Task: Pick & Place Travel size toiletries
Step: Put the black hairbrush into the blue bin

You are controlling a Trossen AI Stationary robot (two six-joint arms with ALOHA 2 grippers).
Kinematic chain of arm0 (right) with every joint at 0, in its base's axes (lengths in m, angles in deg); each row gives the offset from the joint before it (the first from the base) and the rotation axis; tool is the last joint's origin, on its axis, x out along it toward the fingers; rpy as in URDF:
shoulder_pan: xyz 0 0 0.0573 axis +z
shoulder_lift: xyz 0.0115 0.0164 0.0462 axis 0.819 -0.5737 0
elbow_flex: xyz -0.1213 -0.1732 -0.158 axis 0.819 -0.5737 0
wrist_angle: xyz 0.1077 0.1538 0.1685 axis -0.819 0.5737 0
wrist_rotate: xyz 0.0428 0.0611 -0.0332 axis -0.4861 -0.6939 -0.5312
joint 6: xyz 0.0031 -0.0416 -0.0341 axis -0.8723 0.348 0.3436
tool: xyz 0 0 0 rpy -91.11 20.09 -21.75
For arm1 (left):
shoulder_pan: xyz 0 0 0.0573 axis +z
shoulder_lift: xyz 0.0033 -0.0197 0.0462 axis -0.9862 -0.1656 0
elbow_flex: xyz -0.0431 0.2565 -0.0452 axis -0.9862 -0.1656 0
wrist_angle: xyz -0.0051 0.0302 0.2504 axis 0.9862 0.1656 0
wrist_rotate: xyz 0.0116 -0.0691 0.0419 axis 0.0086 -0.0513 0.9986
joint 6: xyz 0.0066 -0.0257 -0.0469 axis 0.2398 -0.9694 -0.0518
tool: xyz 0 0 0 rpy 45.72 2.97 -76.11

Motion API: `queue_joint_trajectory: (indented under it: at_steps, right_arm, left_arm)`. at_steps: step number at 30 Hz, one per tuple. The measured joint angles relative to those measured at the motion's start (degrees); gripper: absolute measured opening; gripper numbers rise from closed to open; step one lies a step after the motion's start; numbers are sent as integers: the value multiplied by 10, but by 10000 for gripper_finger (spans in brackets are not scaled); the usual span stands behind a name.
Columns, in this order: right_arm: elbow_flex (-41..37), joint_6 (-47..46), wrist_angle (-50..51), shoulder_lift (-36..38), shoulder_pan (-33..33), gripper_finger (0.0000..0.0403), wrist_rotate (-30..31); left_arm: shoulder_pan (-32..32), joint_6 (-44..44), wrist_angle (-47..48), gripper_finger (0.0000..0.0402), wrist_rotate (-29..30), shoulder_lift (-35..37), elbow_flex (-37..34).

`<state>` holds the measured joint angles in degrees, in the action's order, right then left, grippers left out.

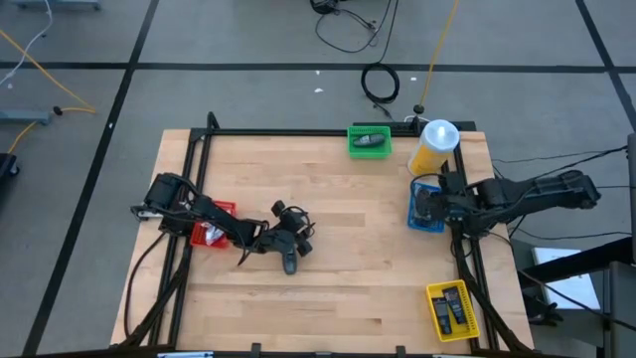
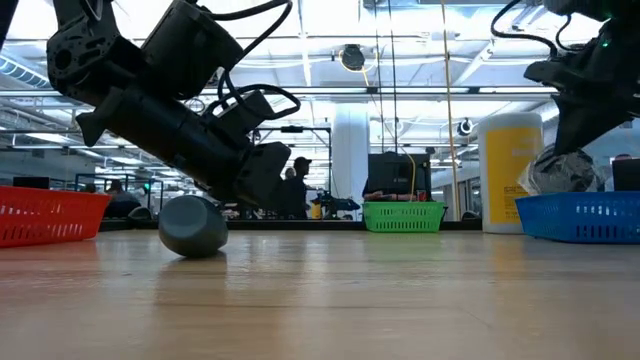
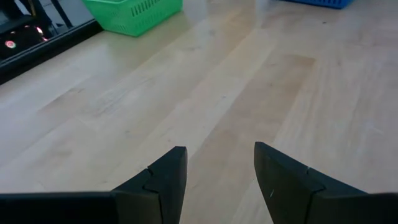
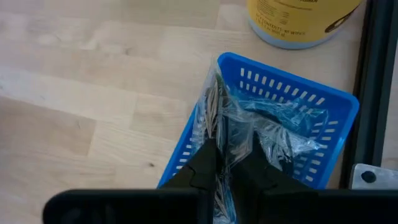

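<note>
My right gripper (image 4: 230, 163) is shut on a toiletry packet in crinkled clear wrap (image 4: 261, 124) over the blue basket (image 4: 336, 109) at the table's right side. In the low view the packet (image 2: 560, 172) hangs just above the basket (image 2: 585, 218). My left gripper (image 3: 221, 168) stands open low over the middle of the table (image 1: 301, 239), with only bare wood between its fingers. A dark grey rounded item (image 2: 193, 226) lies on the table under that arm (image 1: 290, 263). Dark slim tubes (image 1: 450, 306) lie in the yellow basket, and a dark item (image 1: 370, 144) lies in the green basket. My right gripper pinches the clear wrap at the packet's upper part (image 4: 233, 134) between its two shut fingers. The fingers come from above, slanting down. The packet hangs below them, reaching down into the blue basket; whether it rests on the basket's floor does not show.
A tall yellow bottle with a white cap (image 1: 434, 146) stands just behind the blue basket. The green basket (image 1: 370, 141) sits at the far edge, a red basket (image 1: 212, 231) beside the left arm, and a yellow basket (image 1: 452, 310) at the near right corner. A black frame (image 1: 298, 131) runs round the table.
</note>
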<state>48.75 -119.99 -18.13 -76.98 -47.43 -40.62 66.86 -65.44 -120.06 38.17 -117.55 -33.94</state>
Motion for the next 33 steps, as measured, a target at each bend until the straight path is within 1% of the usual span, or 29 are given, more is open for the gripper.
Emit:
queue_joint_trajectory:
  at_steps: [8,12,15,19,23,27,30,33]
  right_arm:
    - [-15,62,-30,-1,-45,25,-37]
    - [-39,103,-74,-6,-65,37,-76]
    - [-53,125,-93,-9,-79,51,-93]
    - [-57,165,-97,-9,-97,87,-127]
    - [-56,210,-94,-9,-113,144,-158]
    - [-34,255,-84,-9,-135,199,-196]
    - [-9,268,-59,-10,-155,220,-219]
    - [22,281,-18,-12,-171,225,-218]
  left_arm:
    - [0,0,0,186,-6,0,0]
    - [0,0,0,186,-6,0,0]
    - [0,0,-1,186,-6,0,0]
    - [0,0,-1,186,-6,0,0]
    - [0,0,-1,186,-7,0,0]
    - [0,0,-1,186,-7,0,0]
    - [1,0,-1,186,-7,0,0]
    - [1,0,-2,186,-7,0,0]
